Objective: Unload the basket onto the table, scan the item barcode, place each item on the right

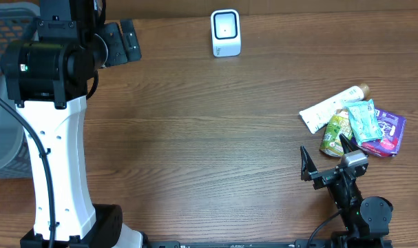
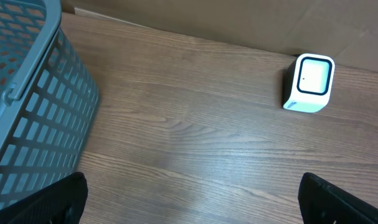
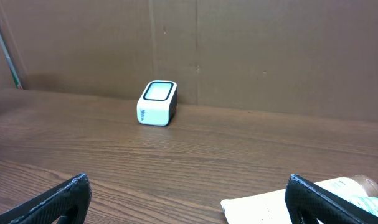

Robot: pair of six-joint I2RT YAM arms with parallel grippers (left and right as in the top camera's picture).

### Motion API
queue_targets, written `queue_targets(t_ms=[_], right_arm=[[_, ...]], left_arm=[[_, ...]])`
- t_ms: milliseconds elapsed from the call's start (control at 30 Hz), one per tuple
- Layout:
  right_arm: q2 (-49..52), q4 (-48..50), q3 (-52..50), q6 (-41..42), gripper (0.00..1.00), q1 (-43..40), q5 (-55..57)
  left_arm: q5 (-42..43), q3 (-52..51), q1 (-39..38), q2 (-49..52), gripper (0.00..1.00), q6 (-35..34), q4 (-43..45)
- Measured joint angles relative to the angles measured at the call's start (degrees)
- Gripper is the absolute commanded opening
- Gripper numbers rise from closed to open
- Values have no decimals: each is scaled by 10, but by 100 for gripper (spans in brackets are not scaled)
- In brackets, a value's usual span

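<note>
At the left edge of the worktop [image 1: 195, 138] sits a blue-grey mesh basket [image 1: 1, 83], partly cut off in the overhead view. Just beside it rises the white column of the left arm [image 1: 57, 158]. The left gripper [image 1: 124, 40] hangs near the far-left corner, jaws spread wide with nothing between them. From its own wrist camera the two dark fingers [image 2: 48, 202] show only at the bottom corners, with bare wood between.

Along the far edge, a little right of the middle, stands the scanner [image 1: 226, 32], a small white box with a dark-rimmed window. It is upright and well apart from both grippers.

Toward the right edge lies the heap of items [image 1: 353, 124]. A white tube [image 1: 327, 110] lies slantwise, with a green pouch [image 1: 336, 134] touching it on the near side. A teal packet [image 1: 365, 120] lies partly over the pouch, and a purple packet [image 1: 389, 132] is outermost. The barcodes are too small to make out.

The right gripper [image 1: 326, 155] hovers just on the near side of the heap, close to the near-right corner. Its jaws are wide and hold nothing. One fingertip sits by the green pouch, though I cannot tell if it touches
</note>
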Motion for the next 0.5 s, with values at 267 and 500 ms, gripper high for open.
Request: queue_targets(t_ms=[267, 500], right_arm=[[0, 0, 0, 0, 100, 0, 0], [0, 0, 0, 0, 100, 0, 0]], left_arm=[[0, 0, 0, 0, 100, 0, 0], [0, 0, 0, 0, 100, 0, 0]])
